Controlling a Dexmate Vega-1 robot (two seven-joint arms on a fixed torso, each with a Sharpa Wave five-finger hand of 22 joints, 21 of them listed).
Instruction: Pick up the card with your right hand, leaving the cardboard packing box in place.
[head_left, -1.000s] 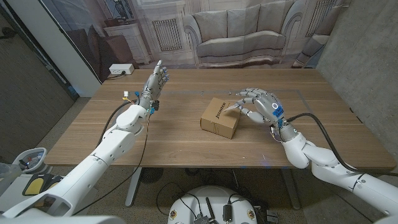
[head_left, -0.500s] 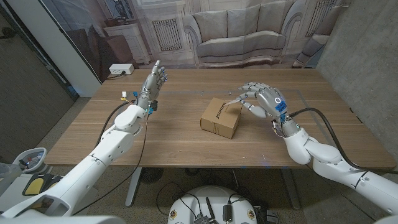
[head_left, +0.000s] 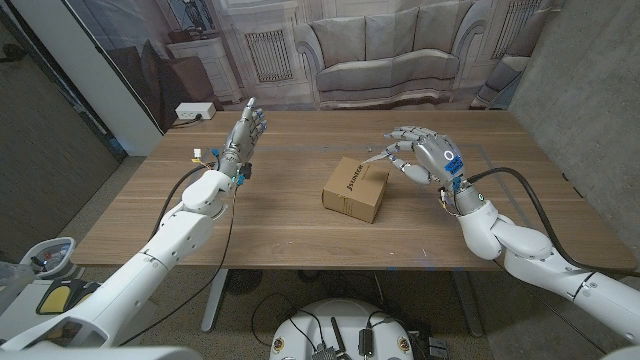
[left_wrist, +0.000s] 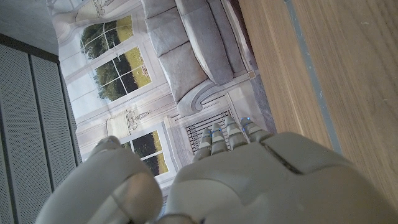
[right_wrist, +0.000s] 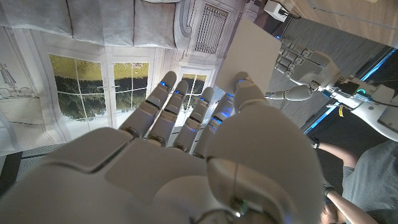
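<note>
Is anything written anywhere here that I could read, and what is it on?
Box: one dark printed word on its top face, too small and blurred to read for certain.
Card in the right hand: the face that shows is blank white.
Nothing else bears readable text.

**Box mid-table, hands either side**

The box (head_left: 356, 188) sits at the middle of the table (head_left: 300, 235). The right hand (head_left: 420, 160) holds the card (head_left: 376, 160) just above the box's right rear edge. The left hand (head_left: 245, 132) stands well to the left.
</note>
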